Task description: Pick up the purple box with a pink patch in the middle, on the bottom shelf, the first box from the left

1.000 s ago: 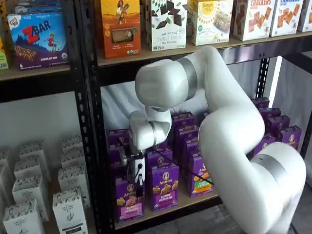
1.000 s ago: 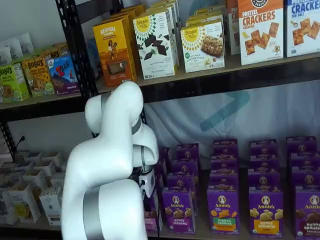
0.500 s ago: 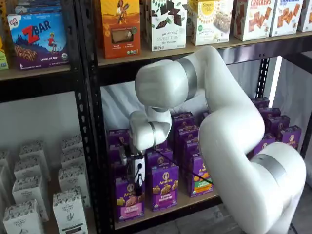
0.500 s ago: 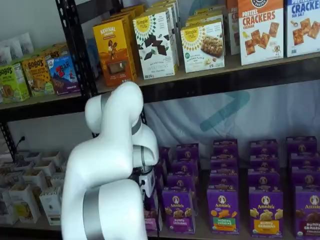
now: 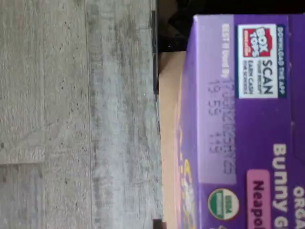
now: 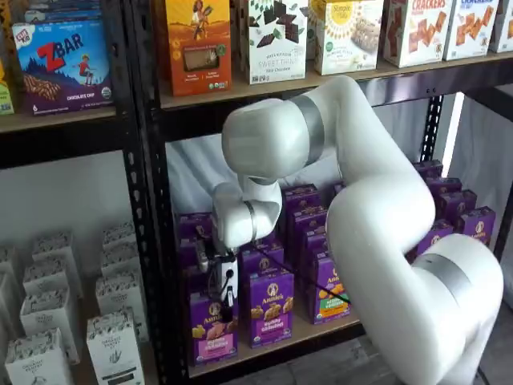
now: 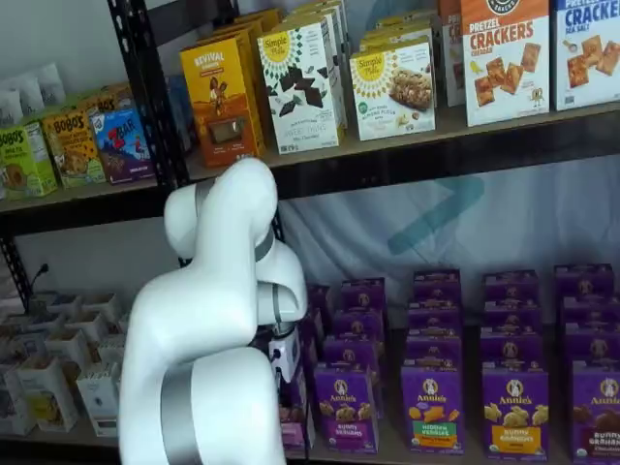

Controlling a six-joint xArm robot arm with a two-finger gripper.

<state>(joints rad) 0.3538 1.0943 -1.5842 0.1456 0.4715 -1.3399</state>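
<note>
Purple box stands upright at the front edge of the surface, a tan bottom shelf, leftmost in its row. Gripper hangs at the box's top; finger state cannot be told. Grey plank floor lies below the shelf edge.

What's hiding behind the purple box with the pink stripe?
More purple boxes line up behind the purple box on the bottom shelf. The arm and pincer cover part of that row.
</note>
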